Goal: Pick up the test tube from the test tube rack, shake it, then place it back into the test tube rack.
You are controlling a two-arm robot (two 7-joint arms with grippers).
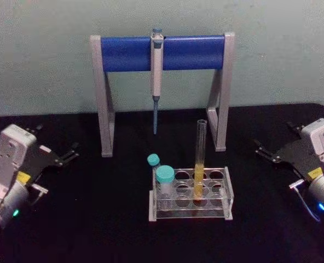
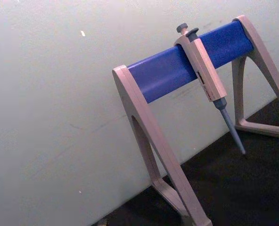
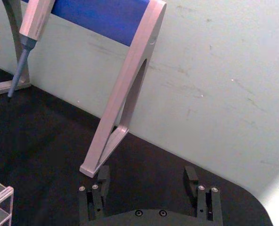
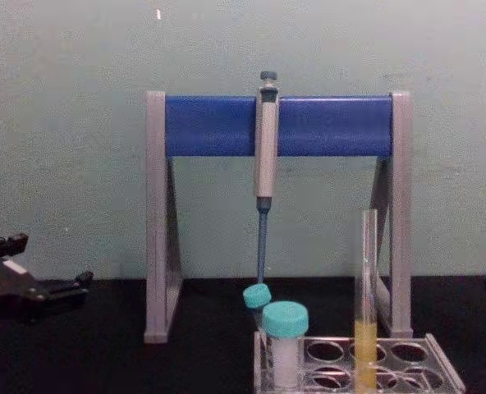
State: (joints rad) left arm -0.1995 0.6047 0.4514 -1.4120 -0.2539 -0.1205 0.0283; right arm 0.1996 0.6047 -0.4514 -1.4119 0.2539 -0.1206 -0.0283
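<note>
Here we idle, left gripper (image 1: 68,155) and right gripper (image 1: 265,152) wide of the test tube rack (image 1: 190,213), jaws spread empty; the tall test tube (image 1: 200,159) standing in it could topple if clipped off-centre.

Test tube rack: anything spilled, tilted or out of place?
The smaller teal-capped tube leans to the left. The test tube stands upright in the test tube rack, yellow liquid in its lower part. Two teal-capped tubes sit at the rack's left end; the pipette hangs from the stand. Left gripper and right gripper rest out at the sides.
</note>
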